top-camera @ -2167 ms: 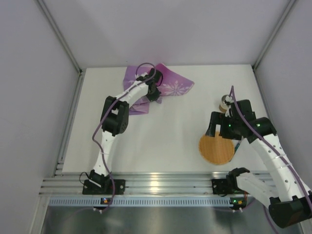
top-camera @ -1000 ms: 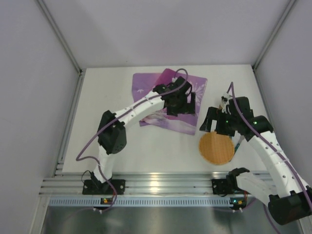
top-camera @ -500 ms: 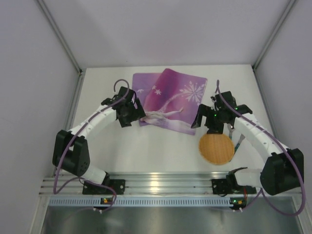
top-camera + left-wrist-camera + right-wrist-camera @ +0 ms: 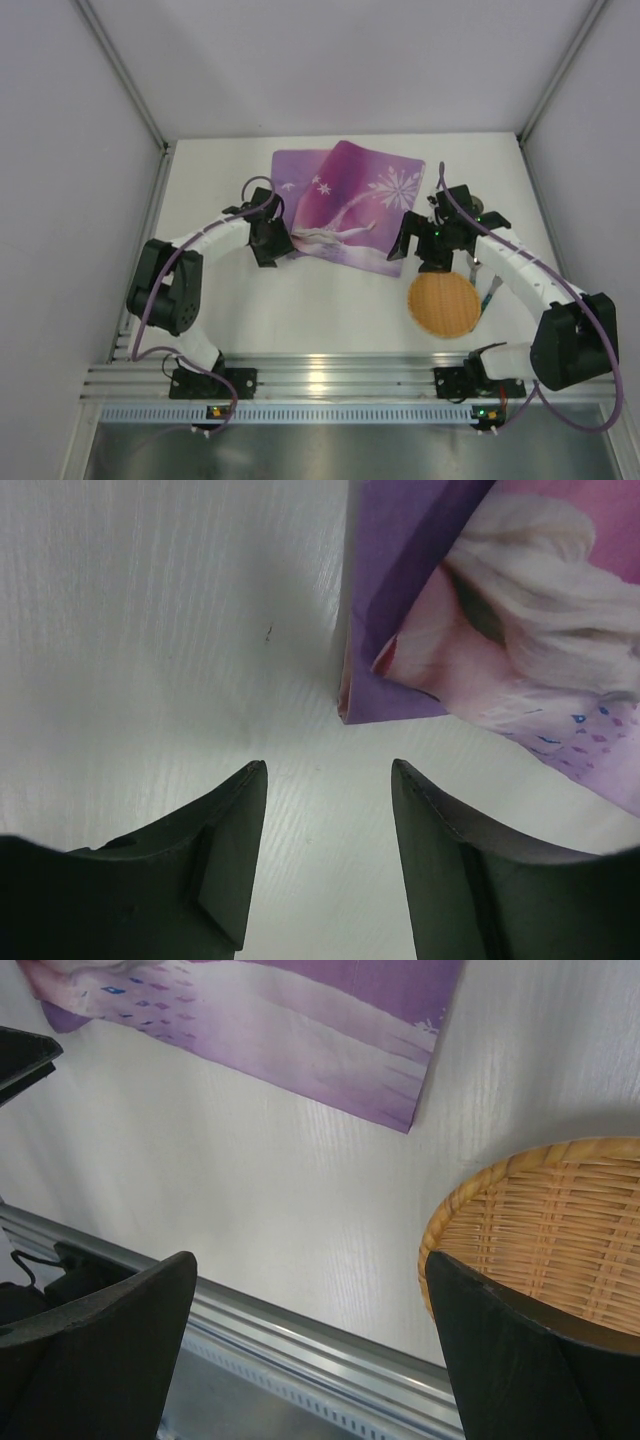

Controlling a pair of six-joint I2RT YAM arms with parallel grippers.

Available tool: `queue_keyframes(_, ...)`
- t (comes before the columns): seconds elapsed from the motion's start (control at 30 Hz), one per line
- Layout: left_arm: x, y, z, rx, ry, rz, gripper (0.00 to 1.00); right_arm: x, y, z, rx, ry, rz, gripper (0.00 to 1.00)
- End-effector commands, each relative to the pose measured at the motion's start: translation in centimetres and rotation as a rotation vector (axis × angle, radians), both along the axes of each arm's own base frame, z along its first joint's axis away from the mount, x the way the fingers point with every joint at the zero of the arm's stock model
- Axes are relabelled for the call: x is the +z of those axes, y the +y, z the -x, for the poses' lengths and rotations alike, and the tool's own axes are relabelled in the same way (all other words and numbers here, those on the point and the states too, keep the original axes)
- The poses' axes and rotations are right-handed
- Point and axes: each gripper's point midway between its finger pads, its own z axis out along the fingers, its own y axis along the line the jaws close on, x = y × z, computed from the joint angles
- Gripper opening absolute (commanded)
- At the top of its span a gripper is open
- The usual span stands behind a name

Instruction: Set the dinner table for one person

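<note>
The placemat (image 4: 350, 215) lies partly folded at the far middle of the white table (image 4: 330, 300), the woven plate (image 4: 443, 305) just beside its near right corner, the left end effector (image 4: 268, 247) and the right end effector (image 4: 431, 260) both released and empty, so most of the setting remains, I think.

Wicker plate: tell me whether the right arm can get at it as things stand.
Probably yes: the open right gripper hangs right at the wicker plate's edge, a utensil lying against its right side, nothing lying on the plate.
</note>
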Motion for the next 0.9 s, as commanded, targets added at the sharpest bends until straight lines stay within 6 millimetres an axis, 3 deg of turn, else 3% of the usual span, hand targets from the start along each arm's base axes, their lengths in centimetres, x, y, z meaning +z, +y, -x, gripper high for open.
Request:
queue_keyframes(0.0,-0.2,0.2,-1.7,-0.004,-0.061,0.002,0.58,1.0,0.9,-0.9,0.011,-0.044,-0.025,0.98)
queue_keyframes(0.47,-3.4,-0.2,-2.8,-0.028,-0.039,0.010,0.50,-0.5,0.4,-0.8,-0.004,-0.013,0.010,0.97)
queue_keyframes(0.57,-3.3,-0.4,-3.4,-0.039,-0.053,0.009,0.42,-0.8,0.3,-0.8,-0.005,-0.006,0.018,0.96)
queue_keyframes(0.67,-3.4,-0.6,-3.8,-0.054,-0.054,0.012,0.23,-1.2,0.2,-0.8,-0.006,0.005,0.027,0.96)
queue_keyframes(0.73,-3.7,-0.5,-3.7,-0.059,-0.043,0.005,0.00,-1.5,0.2,-1.0,-0.007,0.012,0.030,0.96)
queue_keyframes(0.87,-3.7,-0.6,-3.8,-0.069,-0.038,0.003,0.00,-2.3,0.8,-2.2,-0.003,0.020,0.022,0.96)
